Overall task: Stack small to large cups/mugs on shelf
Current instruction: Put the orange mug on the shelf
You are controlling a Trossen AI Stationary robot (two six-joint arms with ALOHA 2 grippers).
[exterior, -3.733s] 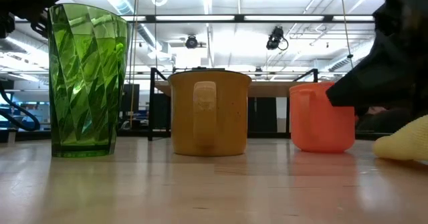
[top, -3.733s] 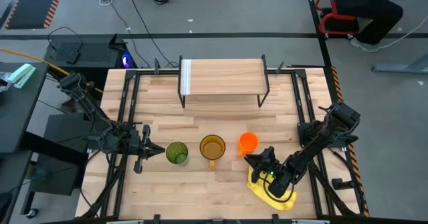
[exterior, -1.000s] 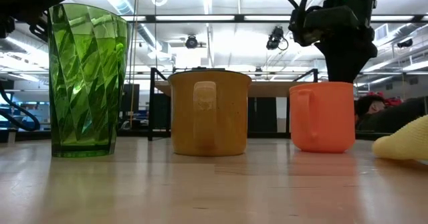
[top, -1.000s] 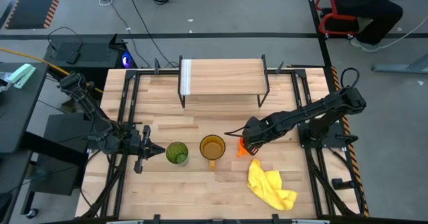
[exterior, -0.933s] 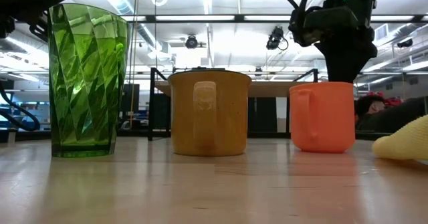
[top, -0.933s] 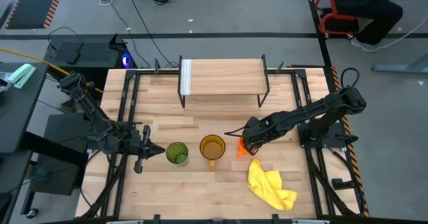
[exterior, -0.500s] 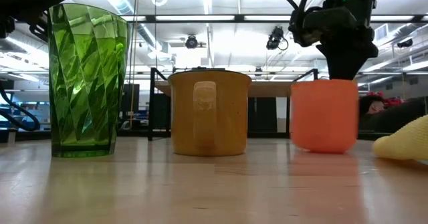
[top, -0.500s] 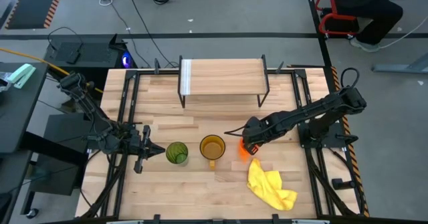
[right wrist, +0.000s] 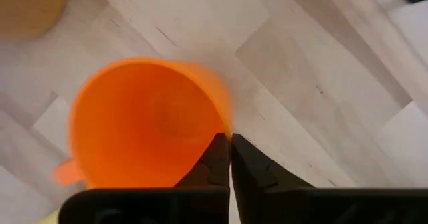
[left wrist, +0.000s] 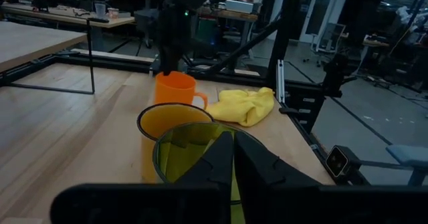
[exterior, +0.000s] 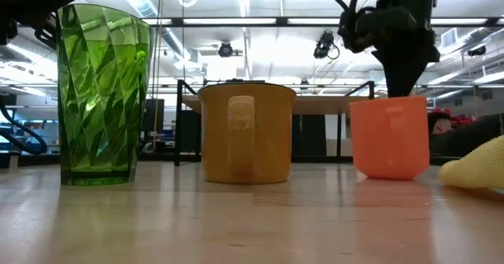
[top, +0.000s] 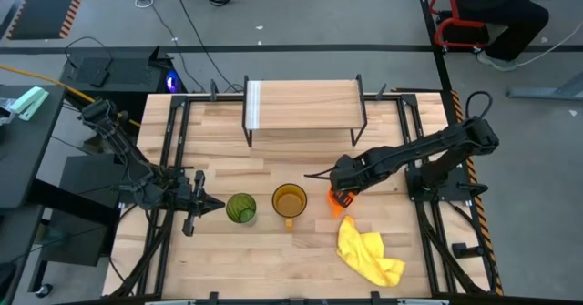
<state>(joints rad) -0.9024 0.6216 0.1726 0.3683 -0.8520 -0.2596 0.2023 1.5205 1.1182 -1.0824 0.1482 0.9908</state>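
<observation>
The orange cup (exterior: 390,138) still stands on the bench (top: 273,250), empty, its rim pinched by the right tool (right wrist: 229,141). Beside it stand the empty amber mug (top: 290,200) and green tumbler (top: 240,208). The left tool (top: 211,205), clenched on nothing, waits beside the tumbler.

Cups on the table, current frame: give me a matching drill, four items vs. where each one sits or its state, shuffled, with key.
Column 1:
1. small orange cup
2. amber-yellow mug with a handle
3. translucent green tumbler
4. crumpled yellow cloth

Column 2:
A. middle of the cup row
B. rim pinched by the right gripper, not yet lifted
C. lying near the table's front edge
D. just ahead of the left gripper, untouched

Pairs: 1-B, 2-A, 3-D, 4-C
</observation>
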